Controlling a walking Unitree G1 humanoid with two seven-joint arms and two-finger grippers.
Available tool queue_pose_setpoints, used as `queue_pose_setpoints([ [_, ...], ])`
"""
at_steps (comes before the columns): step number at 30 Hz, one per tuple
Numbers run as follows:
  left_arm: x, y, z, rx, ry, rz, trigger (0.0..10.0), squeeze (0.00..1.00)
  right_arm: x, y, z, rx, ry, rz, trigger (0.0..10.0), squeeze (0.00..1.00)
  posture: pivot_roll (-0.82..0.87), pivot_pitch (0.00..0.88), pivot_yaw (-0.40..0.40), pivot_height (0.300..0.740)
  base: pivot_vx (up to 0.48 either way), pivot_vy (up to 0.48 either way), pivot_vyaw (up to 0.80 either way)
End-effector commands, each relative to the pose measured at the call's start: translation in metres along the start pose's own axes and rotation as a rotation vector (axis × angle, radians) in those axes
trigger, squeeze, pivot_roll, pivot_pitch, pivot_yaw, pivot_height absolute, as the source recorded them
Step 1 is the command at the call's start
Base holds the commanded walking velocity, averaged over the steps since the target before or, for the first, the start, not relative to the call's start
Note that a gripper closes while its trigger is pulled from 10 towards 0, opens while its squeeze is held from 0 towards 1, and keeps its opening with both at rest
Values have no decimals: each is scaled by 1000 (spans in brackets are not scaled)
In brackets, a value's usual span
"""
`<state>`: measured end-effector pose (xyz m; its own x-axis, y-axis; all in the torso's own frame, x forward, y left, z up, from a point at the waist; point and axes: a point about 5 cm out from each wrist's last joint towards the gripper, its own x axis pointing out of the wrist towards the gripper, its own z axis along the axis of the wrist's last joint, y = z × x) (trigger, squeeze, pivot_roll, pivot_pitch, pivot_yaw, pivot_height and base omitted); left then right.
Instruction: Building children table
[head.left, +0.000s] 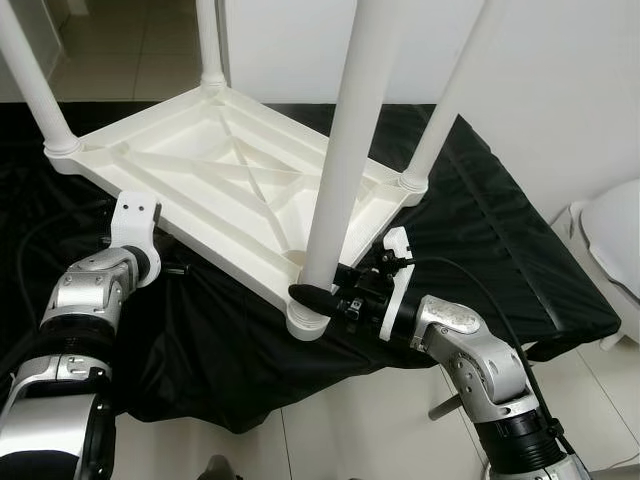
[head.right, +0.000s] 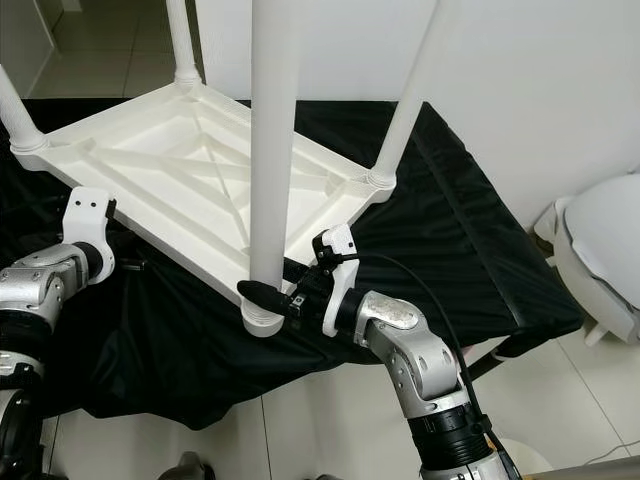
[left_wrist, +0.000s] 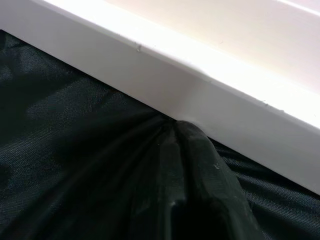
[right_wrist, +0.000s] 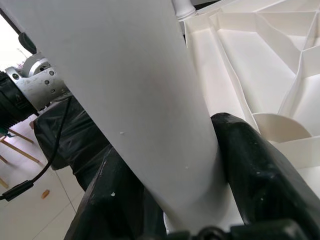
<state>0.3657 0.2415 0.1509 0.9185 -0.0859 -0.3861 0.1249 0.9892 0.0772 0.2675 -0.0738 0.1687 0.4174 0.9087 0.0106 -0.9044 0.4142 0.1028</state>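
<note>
Leg (head.left: 345, 150) tops cut off by frame; left gripper (head.left: 180, 270) fingers beside tabletop's edge

Smooth white plastic table (head.left: 200, 170), black cloth (head.left: 480, 240)

A black cloth (head.left: 480, 230) lies crumpled over a low surface, its edge hanging down toward the pale tiled floor (head.left: 370, 430) at 6 o'clock. A white wall (head.left: 560, 90) rises at 1 o'clock. At 3 o'clock, a rounded white object (head.left: 615, 235) stands near the cloth's corner; what it is cannot be told. More tiled floor (head.left: 130, 50) shows at 11 o'clock beyond the cloth.
</note>
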Motion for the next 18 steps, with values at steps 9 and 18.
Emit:
queue_pose_setpoints([
  [9,6,-6,20,56,-72,39,10000,0,24,46,-13,167,-1,337,0,0,-12,78,-71,740,0,0,0],
  [18,5,7,12,59,-49,133,10000,0,15,54,-13,190,9,402,0,0,-1,73,-70,740,0,0,0],
])
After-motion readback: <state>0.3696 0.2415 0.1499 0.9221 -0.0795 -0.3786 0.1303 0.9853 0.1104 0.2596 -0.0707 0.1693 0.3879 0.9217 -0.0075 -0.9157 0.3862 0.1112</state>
